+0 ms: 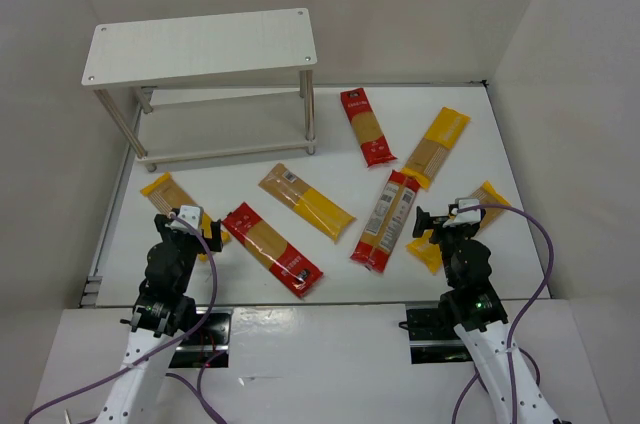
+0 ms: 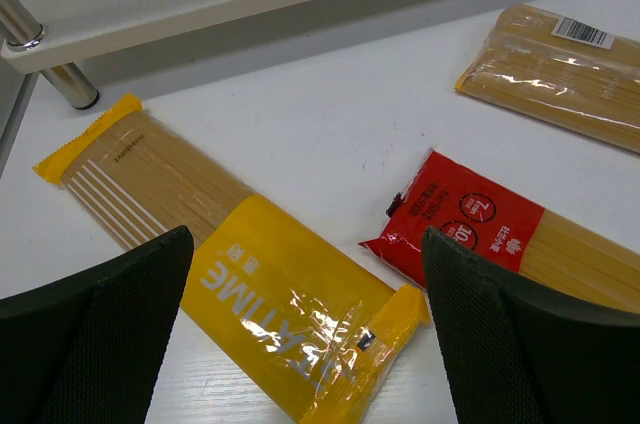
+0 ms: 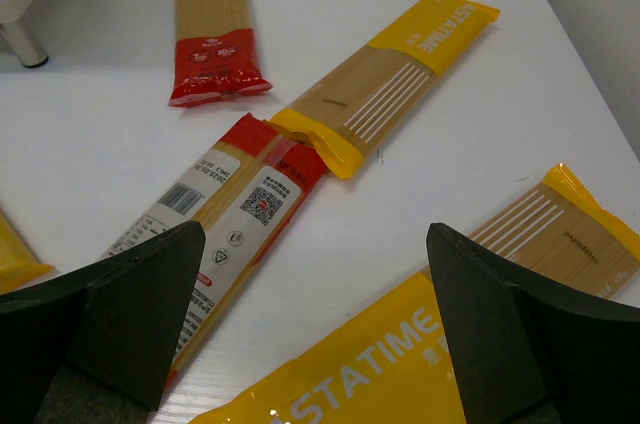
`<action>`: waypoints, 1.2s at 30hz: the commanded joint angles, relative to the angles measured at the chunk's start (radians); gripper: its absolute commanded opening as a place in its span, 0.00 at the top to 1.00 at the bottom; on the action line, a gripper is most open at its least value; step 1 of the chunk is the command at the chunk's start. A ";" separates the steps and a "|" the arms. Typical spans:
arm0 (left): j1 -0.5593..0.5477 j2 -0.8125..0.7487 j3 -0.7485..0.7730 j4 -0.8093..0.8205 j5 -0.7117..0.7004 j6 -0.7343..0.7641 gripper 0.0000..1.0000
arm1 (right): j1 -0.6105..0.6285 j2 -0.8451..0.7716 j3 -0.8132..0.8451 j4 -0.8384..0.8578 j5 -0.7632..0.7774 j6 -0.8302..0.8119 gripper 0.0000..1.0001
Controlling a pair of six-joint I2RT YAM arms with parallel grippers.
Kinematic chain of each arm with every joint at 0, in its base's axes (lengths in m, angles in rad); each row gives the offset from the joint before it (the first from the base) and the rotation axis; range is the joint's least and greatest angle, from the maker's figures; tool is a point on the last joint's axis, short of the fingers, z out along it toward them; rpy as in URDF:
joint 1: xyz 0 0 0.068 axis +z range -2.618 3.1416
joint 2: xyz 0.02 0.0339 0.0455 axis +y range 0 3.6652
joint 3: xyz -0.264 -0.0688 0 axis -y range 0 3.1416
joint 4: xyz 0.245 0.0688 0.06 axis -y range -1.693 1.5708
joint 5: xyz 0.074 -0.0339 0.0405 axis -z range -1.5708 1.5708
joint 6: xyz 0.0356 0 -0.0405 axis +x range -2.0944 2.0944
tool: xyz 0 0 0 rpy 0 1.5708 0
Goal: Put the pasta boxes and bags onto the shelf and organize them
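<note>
1. Left gripper, fingers apart, hovers over a yellow spaghetti pack.
2. Right gripper, likewise apart, hovers over another yellow pack.
3. All seven packs lie on the counter, before the white shelf.

Shelf: white board, seemingly fine-grained; legs silver. Table: white.
Far red pack: red ends, pale pasta window.
Near-left red pack: red end with white roundels.
Middle red pack: red edges, white printed panel, black QR code.
Far-right yellow pack: orange-yellow, thin white stripes, white lettering.
Near-left yellow pack: same stripes and lettering.
Centre yellow pack: white barcode patch.
Left gripper, right gripper: black.
</note>
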 commanded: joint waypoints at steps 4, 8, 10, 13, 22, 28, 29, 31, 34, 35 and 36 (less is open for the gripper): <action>-0.005 -0.120 -0.034 0.026 -0.009 -0.023 0.00 | -0.006 -0.082 -0.049 0.027 0.005 0.003 0.00; -0.005 -0.120 -0.034 0.026 -0.009 -0.023 0.00 | -0.006 -0.082 -0.049 0.027 0.005 0.003 0.00; -0.005 -0.120 -0.034 0.026 -0.009 -0.023 0.00 | -0.006 -0.082 -0.049 0.027 0.005 0.003 0.00; -0.005 -0.120 -0.034 0.026 -0.009 -0.023 0.00 | -0.015 -0.082 -0.021 0.027 -0.120 -0.115 0.00; -0.005 -0.120 -0.034 0.026 -0.009 -0.023 0.00 | -0.047 -0.082 0.282 0.047 -0.141 -0.477 0.00; -0.005 -0.120 -0.034 0.026 -0.009 -0.023 0.00 | -0.026 0.012 0.556 -0.132 -0.052 -0.534 0.00; -0.005 -0.120 -0.034 0.026 -0.009 -0.023 0.00 | -0.026 0.052 0.595 -0.188 -0.052 -0.480 0.00; -0.005 -0.120 -0.034 0.026 -0.009 -0.023 0.00 | -0.026 0.179 0.704 -0.366 -0.071 -0.436 0.00; -0.005 -0.120 -0.034 0.026 -0.009 -0.023 0.00 | -0.085 0.253 0.833 -0.492 -0.107 -0.348 0.00; -0.005 -0.120 -0.034 0.026 -0.009 -0.023 0.00 | -0.108 0.296 0.867 -0.512 -0.107 -0.318 0.00; -0.005 -0.120 -0.034 0.026 -0.009 -0.023 0.00 | -0.143 0.319 0.931 -0.535 -0.131 -0.301 0.00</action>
